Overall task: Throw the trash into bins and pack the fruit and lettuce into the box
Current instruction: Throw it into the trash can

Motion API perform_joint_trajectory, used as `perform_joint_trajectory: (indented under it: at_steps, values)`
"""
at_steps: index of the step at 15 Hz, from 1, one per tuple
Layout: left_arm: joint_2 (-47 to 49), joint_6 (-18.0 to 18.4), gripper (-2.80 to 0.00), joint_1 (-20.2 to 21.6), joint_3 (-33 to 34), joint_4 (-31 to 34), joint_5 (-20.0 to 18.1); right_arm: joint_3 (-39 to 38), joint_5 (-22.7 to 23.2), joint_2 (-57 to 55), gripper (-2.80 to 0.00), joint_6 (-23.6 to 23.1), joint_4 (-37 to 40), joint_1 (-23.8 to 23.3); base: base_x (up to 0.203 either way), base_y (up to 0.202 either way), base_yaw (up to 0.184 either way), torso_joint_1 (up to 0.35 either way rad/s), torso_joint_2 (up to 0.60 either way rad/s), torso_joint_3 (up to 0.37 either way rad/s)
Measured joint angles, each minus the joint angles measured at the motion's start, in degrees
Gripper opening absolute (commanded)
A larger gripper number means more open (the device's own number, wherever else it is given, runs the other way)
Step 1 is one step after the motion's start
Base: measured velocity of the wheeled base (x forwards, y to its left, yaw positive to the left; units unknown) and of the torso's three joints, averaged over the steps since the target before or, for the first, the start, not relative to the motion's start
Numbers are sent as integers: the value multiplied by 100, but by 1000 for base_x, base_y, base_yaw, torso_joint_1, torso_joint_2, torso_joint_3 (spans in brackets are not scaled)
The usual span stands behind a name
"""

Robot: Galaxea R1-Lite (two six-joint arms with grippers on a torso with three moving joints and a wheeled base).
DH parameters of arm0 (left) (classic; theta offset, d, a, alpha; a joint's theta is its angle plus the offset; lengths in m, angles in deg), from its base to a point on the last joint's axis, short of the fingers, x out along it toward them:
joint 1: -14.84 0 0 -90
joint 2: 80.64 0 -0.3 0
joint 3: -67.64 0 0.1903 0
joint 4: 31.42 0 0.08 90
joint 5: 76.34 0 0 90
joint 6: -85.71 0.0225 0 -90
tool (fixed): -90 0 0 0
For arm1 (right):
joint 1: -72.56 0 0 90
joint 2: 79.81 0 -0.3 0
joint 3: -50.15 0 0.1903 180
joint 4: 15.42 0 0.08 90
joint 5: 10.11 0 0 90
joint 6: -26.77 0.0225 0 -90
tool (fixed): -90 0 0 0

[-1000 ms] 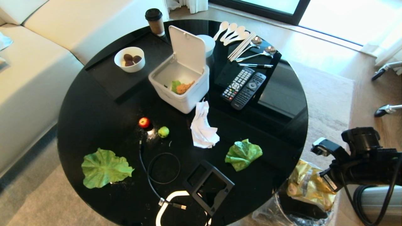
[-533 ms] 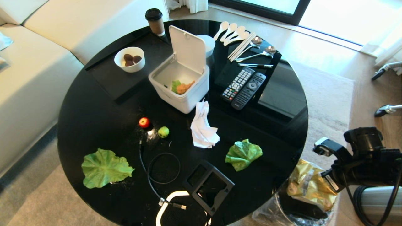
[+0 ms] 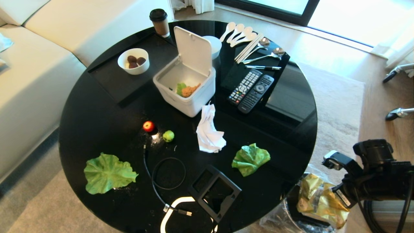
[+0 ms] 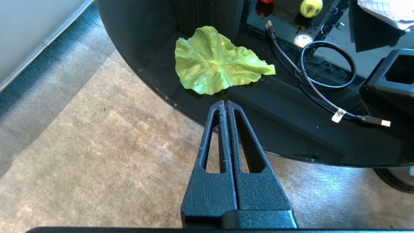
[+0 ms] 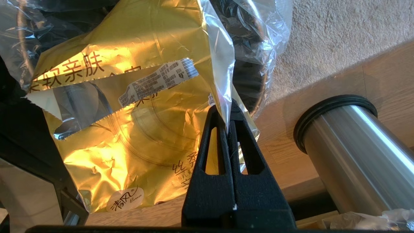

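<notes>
Since the earlier frame our right gripper (image 5: 229, 121) has sunk binward, fingers pinched on the gold wrapper (image 5: 136, 129), seemingly light, crinkly, slippery; left gripper (image 4: 225, 105) closed, empty.

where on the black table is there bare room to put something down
The widest bare patch of the table lies between the bowl, red apple and left lettuce leaf. Another lies right of the remotes. The front middle is crowded with cable, black tray and tissue.

Round black table (image 3: 97, 106), cream sofa (image 3: 38, 64), beige carpet (image 3: 336, 106), sunlit window (image 3: 323, 13)
</notes>
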Motion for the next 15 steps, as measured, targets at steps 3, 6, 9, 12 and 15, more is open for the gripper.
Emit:
perform_joint_trajectory:
  at_steps: [3, 6, 9, 12, 15]
  values:
    - [0, 0, -280, 2, 0, 0, -2, 87, 0, -124, -280, 1, -9, 2, 0, 0, 0, 0, 0, 0]
    - [0, 0, -280, 2, 0, 2, 0, 115, 0, -183, -280, 0, 7, 6, 0, 0, 0, 0, 0, 0]
    - [0, 0, -280, 0, 0, 0, 0, 116, -1, -213, 0, 2, 20, 6, 0, 0, 0, 0, 0, 0]
    - [0, 0, -280, 2, 0, 2, 1, 93, -4, -217, 0, 3, 6, 5, 0, 0, 0, 0, 0, 0]
    - [0, 0, -280, 2, 0, 1, 0, 85, -1, -200, 0, 0, -1, -6, 0, 0, 0, 0, 0, 0]
